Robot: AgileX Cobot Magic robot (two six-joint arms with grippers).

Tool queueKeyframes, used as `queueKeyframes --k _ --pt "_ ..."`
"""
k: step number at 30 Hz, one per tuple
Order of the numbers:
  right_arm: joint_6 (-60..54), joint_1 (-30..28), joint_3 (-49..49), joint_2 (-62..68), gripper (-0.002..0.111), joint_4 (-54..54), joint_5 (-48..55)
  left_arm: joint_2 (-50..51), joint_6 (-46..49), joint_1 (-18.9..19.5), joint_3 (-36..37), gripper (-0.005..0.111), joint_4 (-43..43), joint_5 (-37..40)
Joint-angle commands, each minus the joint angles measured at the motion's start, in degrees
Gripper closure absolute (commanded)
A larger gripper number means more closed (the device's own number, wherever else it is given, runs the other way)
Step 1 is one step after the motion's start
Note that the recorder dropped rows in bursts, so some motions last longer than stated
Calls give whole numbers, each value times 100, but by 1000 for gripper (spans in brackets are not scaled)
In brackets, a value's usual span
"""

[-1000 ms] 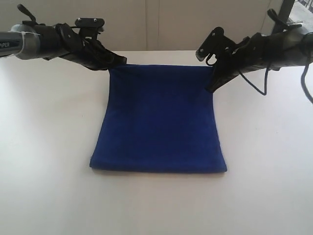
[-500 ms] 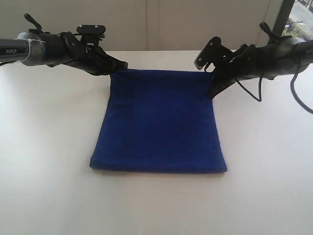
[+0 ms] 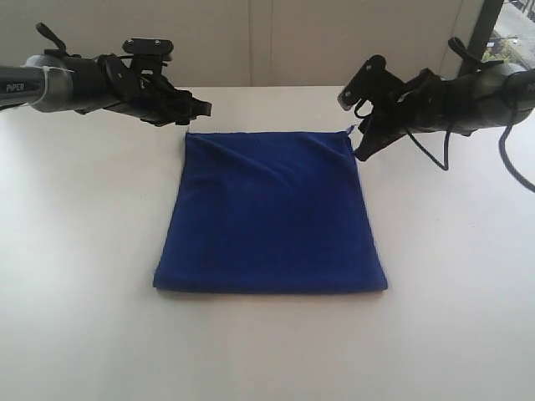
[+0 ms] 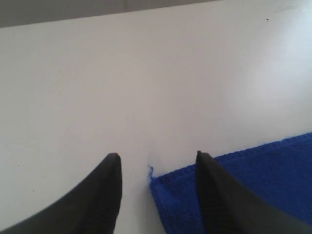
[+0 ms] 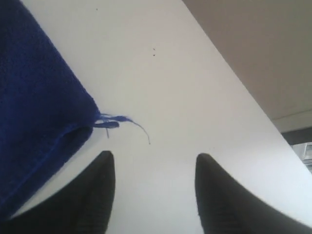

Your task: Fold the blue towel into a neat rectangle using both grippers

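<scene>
Left fingers (image 4: 105, 195) spread wide, gripping nothing, and a corner of the blue towel (image 3: 272, 213) lies flat on the white surface (image 3: 75, 251), in line with their gap. Right fingers (image 5: 97, 195) spread too, empty, with the towel's other far corner, threads trailing, just beside one tip.
</scene>
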Motion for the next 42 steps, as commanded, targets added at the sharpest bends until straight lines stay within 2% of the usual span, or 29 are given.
queueKeyframes --k 1,4,6,11,16,21,24,30,42 --pt "912 -27 -19 -112 76 181 27 -124 -21 40 -32 56 12 260" --pt "1581 -27 -89 -383 95 181 568 -358 -21 191 -32 63 13 757" --pt "2014 -56 -322 -565 108 181 1474 -557 -67 365 -32 75 13 1259" --pt "2911 -103 -1277 -644 108 167 3632 -965 -412 701 -32 106 -59 2477" --pt "3723 -103 -2063 -408 108 167 4107 -1087 -505 688 -32 107 -297 3470" --pt "3891 -103 -2228 233 108 422 4167 -921 -505 518 -32 107 -492 4107" --pt "3715 -103 -2306 536 106 731 4116 -893 -468 399 -32 107 -542 4184" --pt "3620 -103 -2418 808 88 922 3894 -847 -228 130 -32 107 -597 4259" --pt "3583 -103 -2418 1028 87 886 3343 -259 -118 65 46 107 -724 4270"
